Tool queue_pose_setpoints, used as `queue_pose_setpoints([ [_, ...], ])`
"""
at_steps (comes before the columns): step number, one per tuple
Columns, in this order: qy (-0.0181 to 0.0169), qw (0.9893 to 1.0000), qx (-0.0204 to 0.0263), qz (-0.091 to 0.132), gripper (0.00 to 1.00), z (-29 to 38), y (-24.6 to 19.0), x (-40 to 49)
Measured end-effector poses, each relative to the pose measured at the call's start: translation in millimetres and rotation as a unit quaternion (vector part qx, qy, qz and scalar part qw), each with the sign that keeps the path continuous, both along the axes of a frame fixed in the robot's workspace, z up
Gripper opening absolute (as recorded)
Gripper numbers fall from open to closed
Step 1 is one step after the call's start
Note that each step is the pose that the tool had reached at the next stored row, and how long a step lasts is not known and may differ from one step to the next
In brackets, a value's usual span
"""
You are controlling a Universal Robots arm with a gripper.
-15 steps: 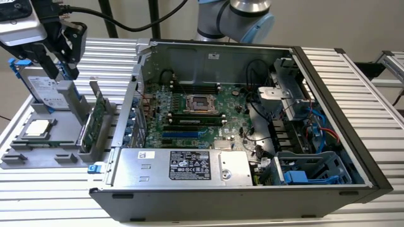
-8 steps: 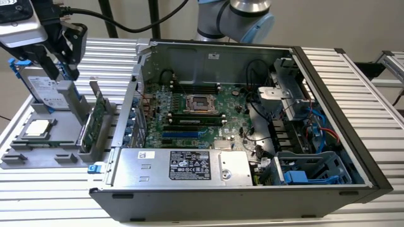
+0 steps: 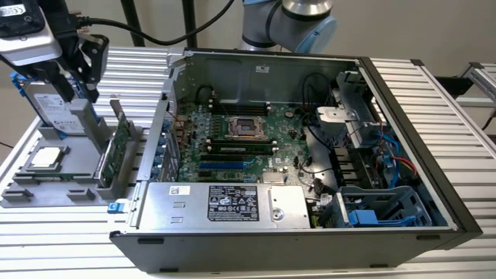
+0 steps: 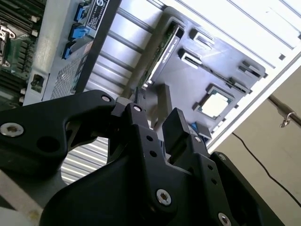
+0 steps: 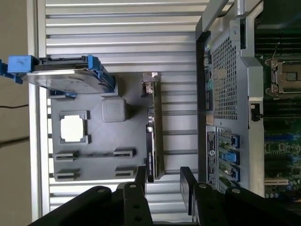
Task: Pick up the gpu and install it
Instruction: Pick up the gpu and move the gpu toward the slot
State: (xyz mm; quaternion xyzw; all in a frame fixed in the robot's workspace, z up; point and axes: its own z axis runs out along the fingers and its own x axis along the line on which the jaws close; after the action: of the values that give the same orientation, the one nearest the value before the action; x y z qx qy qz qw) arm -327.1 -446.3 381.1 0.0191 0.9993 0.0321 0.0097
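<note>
gpu [image 3: 116, 146] stands on edge in grey holder [image 3: 39, 197] near computer case [image 3: 271, 258]; gripper [image 5: 164, 176] hovers close, jaws apart, apparently empty.

A robotics laboratory or test cell is indicated. A worktop of ribbed silver aluminium profiles [image 3: 434, 87] is spread beneath the pincer [image 5: 162, 176], and a grey moulded fixture tray with slots and pockets [image 5: 103, 141] is laid on it directly below the pincer. Beside the pincer, an open black desktop computer case [image 3: 310, 253] is laid on its side, its green motherboard [image 3: 232, 145] exposed. A grey-and-blue jointed robot arm [image 3: 298, 20] is seen past the case, a black cable [image 3: 155, 36] is run near the pincer, and a plain beige wall [image 3: 403, 29] is seen beyond.
</note>
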Motion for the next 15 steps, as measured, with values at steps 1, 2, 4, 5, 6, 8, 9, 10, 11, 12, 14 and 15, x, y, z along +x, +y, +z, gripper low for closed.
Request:
queue_pose_setpoints([
  [1, 0.0001, 1.0, 0.0, 0.0, 1.0, -1.0, 0.0, 0.0],
  [2, 0.0002, 1.0, 0.0, 0.0, 1.0, -1.9, 0.0, 0.0],
  [4, 0.0006, 1.0, 0.0001, 0.0, 1.0, -3.7, 0.0, 0.0],
  [5, 0.0007, 1.0, 0.0001, 0.0, 1.0, -4.6, 0.0, -0.1],
  [6, 0.0009, 1.0, 0.0, 0.0, 1.0, -5.5, 0.1, -0.1],
  [8, 0.001, 1.0, 0.0, 0.0, 1.0, -7.2, 0.0, 0.0],
  [9, 0.0011, 1.0, 0.0, 0.0, 1.0, -8.1, 0.0, 0.0],
  [10, 0.0012, 1.0, 0.0, 0.0, 1.0, -8.9, 0.0, 0.0],
  [11, 0.0013, 1.0, 0.0, 0.0, 1.0, -9.7, 0.0, 0.0],
  [12, 0.0013, 1.0, 0.0, 0.0, 1.0, -10.4, 0.0, 0.0],
  [14, 0.0016, 1.0, 0.0, 0.0, 1.0, -11.8, 0.0, -0.1],
  [15, 0.0016, 1.0, 0.0, 0.0, 1.0, -12.5, 0.0, -0.1],
])
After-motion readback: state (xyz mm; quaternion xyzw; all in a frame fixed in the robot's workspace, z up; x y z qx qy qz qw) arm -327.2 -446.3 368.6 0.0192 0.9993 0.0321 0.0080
